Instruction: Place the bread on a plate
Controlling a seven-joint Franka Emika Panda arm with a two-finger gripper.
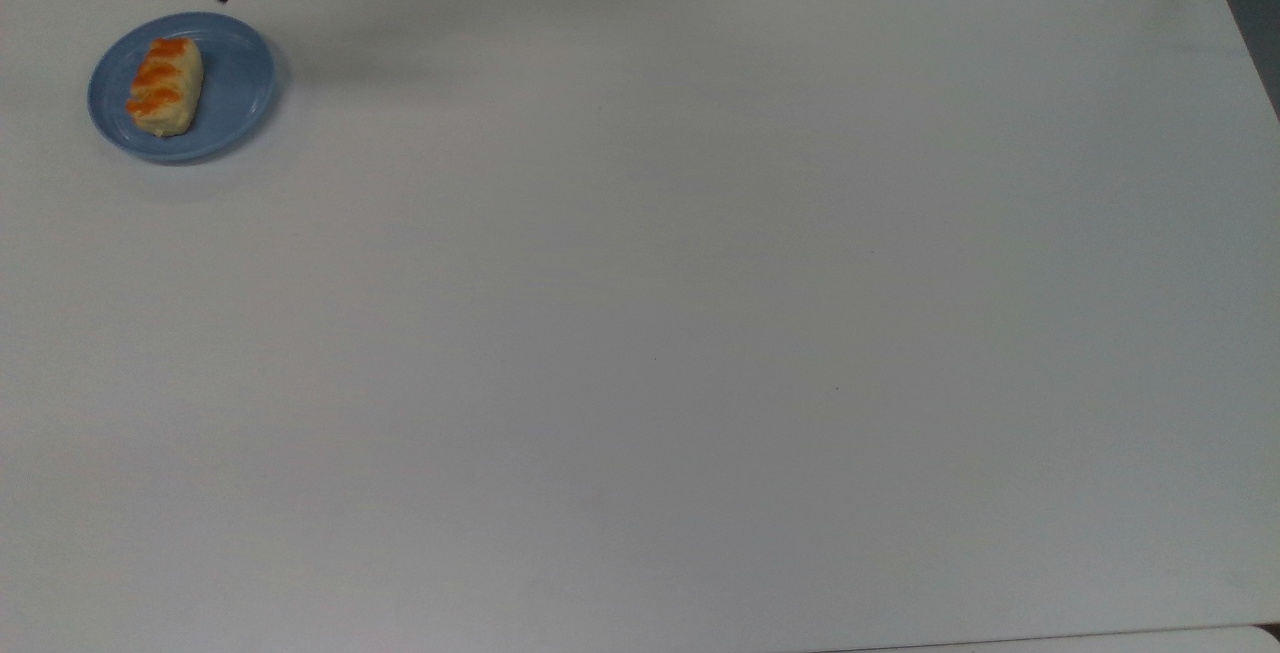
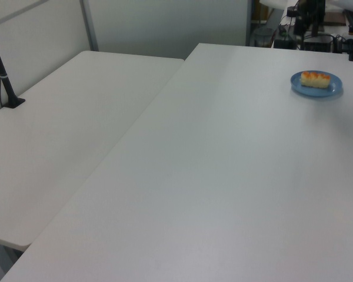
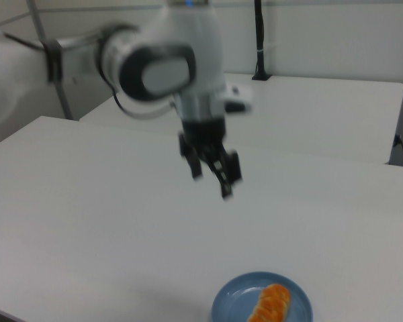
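The plate (image 1: 182, 88) is seen at the far left of the top view, near the back edge of the white bench (image 1: 700, 313). The bread (image 1: 164, 87) is held inside it, lying flat, striped side up, left of the plate's centre in the top view, fully within the rim. Nothing else is held in the plate. The pincer (image 3: 211, 176) is raised well above the bench in the right view, fingers spread apart, nothing grasped, clear of bread and plate.
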